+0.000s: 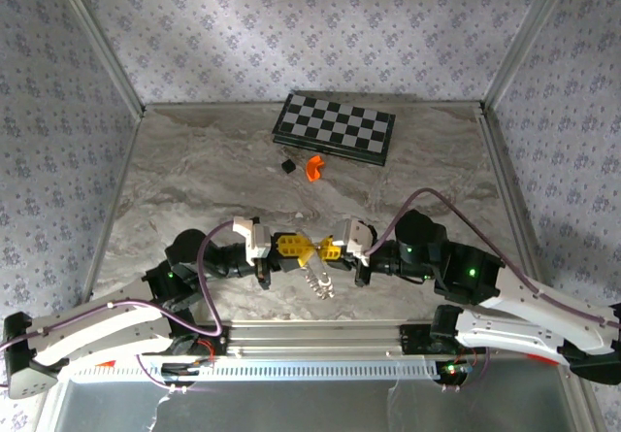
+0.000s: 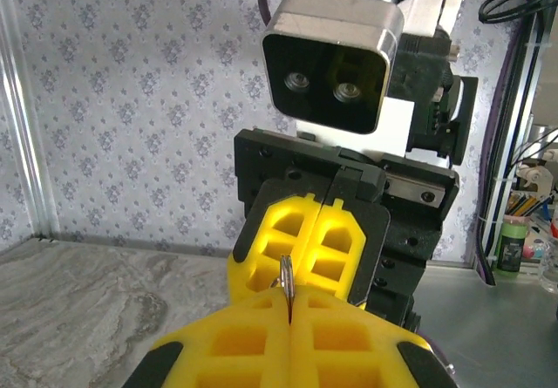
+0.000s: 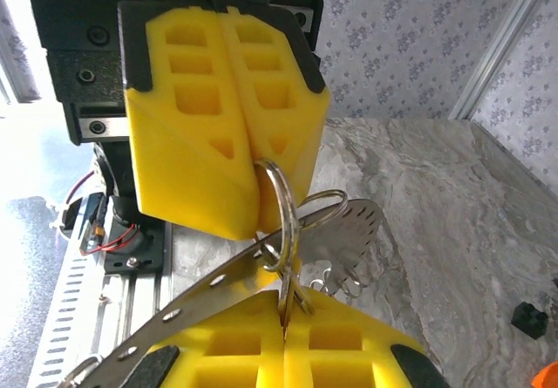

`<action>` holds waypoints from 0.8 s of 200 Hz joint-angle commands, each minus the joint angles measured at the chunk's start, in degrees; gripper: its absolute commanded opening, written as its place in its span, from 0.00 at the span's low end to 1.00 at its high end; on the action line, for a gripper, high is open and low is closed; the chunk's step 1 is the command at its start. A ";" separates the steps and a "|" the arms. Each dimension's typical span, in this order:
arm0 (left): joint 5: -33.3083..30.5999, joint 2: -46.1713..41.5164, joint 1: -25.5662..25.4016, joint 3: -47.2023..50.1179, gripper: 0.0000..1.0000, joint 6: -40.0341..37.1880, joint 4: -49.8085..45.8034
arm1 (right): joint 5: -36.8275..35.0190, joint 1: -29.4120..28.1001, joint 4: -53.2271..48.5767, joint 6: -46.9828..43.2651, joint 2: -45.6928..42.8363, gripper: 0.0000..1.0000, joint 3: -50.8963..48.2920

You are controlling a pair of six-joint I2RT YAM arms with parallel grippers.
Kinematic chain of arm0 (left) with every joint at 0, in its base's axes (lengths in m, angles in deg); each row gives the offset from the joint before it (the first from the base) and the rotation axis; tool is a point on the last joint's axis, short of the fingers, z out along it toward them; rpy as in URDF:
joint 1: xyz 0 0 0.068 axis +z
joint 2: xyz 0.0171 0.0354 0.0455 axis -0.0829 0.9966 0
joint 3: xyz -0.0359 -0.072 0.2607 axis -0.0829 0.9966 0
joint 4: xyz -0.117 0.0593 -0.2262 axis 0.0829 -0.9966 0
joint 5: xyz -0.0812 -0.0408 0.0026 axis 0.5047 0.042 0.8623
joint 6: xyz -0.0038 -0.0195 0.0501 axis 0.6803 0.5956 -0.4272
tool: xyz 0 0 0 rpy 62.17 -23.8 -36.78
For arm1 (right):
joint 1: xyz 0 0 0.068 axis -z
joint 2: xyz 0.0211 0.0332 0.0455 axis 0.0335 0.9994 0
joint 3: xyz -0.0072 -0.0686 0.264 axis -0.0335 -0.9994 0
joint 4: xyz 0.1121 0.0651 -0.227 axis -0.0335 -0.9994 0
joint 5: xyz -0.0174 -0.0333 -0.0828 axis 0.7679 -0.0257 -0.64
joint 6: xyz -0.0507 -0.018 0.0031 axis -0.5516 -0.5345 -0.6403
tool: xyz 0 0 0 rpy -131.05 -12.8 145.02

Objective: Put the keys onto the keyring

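Dangling keys (image 1: 320, 282): a silvery bunch under the spot where the two arms' tips meet, near the front edge of the surface (image 1: 194, 189). Close up it shows a flat toothed blade (image 3: 349, 231) and a long perforated metal strip (image 3: 200, 294), both gathered at the ring.
Keyring (image 3: 292, 205): silvery wire loops standing on edge between the two sets of yellow pads, clear of the surface.
Left fingers (image 3: 192, 144): pressed together, with the upper end of the keyring running into their seam.
Right fingers (image 3: 227, 336): pressed together, with the lower end of the keyring pinched in their seam.
Arms: tip to tip, almost touching, the left coming in from the left.
Orange curved piece (image 1: 315, 167): lies well behind the arms.
Black cube (image 1: 287, 165): just left of the orange piece.
Chessboard (image 1: 335, 128): folded flat by the back wall, just behind both.
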 commanded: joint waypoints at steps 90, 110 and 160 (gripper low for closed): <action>-1.29 -0.39 -0.13 -0.58 0.00 2.48 9.08 | -8.54 -5.95 1.68 -5.61 -0.89 0.00 -1.86; -1.42 -0.46 -0.15 -0.87 0.00 2.40 9.03 | -10.53 -8.18 1.82 -7.14 -1.37 0.00 -1.98; -2.13 -0.60 -0.15 -0.65 0.00 2.48 9.25 | -14.98 -11.58 1.45 -9.83 -0.79 0.00 -1.89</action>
